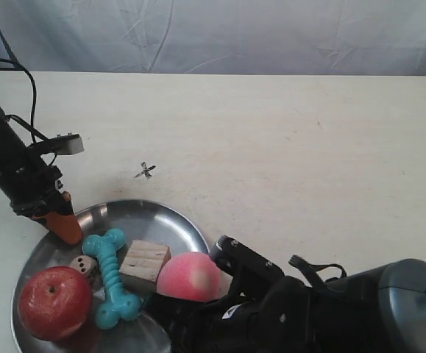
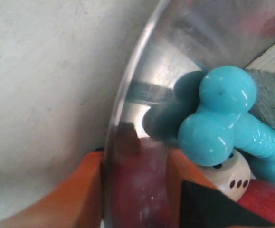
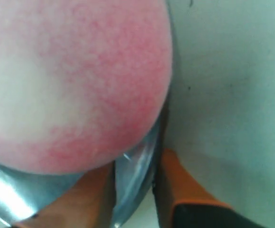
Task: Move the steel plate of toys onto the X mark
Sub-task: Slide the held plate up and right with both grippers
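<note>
Operator: Slippage is the worry. Both grippers are closing on only the thin rim of the steel plate [image 1: 157, 219], so if one arm leads or rises ahead of the other, I'd expect the plate to tilt or twist out of a grip.

Observer: And the toys?

Operator: They sit loose. The red apple [image 1: 54, 301] and pink peach [image 1: 189, 276] are round, and a tilt would probably roll them over the shallow rim. The turquoise bone [image 1: 111, 276], wooden block [image 1: 145, 265] and white die [image 1: 85, 266] could slide after them.

Observer: How are the jaws set?

Operator: The left gripper [image 2: 128, 190] is narrow, its orange fingers astride the rim near the bone's knob and the die. It is still closing on the plate. The right gripper [image 3: 137, 190] is narrow too, with the rim between its fingers just beside the peach, roughly across from the left one.

Observer: And the target?

Operator: The X mark [image 1: 145, 171] lies on the bare table [image 1: 308, 162] just beyond the plate's far rim. It is near but uncovered.
</note>
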Controlling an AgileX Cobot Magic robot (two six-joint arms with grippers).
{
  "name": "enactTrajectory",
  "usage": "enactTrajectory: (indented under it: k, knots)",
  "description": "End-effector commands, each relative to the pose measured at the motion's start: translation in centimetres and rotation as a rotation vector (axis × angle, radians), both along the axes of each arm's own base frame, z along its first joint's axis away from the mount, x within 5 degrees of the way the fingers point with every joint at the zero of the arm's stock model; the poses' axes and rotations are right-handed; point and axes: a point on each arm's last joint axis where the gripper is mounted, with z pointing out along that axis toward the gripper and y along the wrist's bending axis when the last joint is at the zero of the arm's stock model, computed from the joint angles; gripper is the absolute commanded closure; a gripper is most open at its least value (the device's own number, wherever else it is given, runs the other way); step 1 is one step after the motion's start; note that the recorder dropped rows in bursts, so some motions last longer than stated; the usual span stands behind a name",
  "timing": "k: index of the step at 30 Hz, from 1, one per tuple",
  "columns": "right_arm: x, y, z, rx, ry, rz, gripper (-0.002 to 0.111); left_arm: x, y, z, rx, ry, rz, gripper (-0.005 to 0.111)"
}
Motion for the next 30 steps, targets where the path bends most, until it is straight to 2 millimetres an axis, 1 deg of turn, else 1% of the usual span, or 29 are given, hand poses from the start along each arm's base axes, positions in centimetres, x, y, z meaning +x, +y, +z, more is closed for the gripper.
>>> enactTrajectory:
  k: [1, 6, 7, 10, 13, 19, 25, 30]
  knots:
    - [1.1, 0.1, 0.2, -0.026, -0.097, -0.025, 0.109, -1.2, -0.4, -0.6, -0.018, 0.102, -0.014, 0.079]
    - [1.1, 0.1, 0.2, -0.026, -0.098, -0.025, 0.109, -1.3, -0.4, -0.6, -0.003, 0.114, 0.000, 0.104]
    - [1.1, 0.1, 0.2, -0.025, -0.095, -0.027, 0.109, -1.3, -0.4, -0.6, -0.002, 0.114, -0.001, 0.107]
    - [0.9, 0.1, 0.3, -0.012, -0.079, -0.032, 0.109, -1.3, -0.3, -0.6, 0.003, 0.116, 0.000, 0.107]
    - [1.0, 0.1, 0.9, 0.006, -0.085, -0.040, 0.109, -1.3, -0.3, -0.6, 0.016, 0.133, 0.028, 0.107]
    - [1.1, 0.0, 2.2, 0.042, -0.118, -0.048, 0.109, -1.3, -0.3, -0.6, 0.074, 0.201, 0.137, 0.107]
    - [0.9, 0.1, 2.2, 0.046, -0.099, -0.034, 0.109, -1.3, -0.5, -0.6, 0.082, 0.228, 0.190, 0.107]
    - [0.9, 0.1, 2.2, 0.046, -0.098, -0.031, 0.109, -1.5, -1.6, -0.6, 0.090, 0.221, 0.158, 0.107]
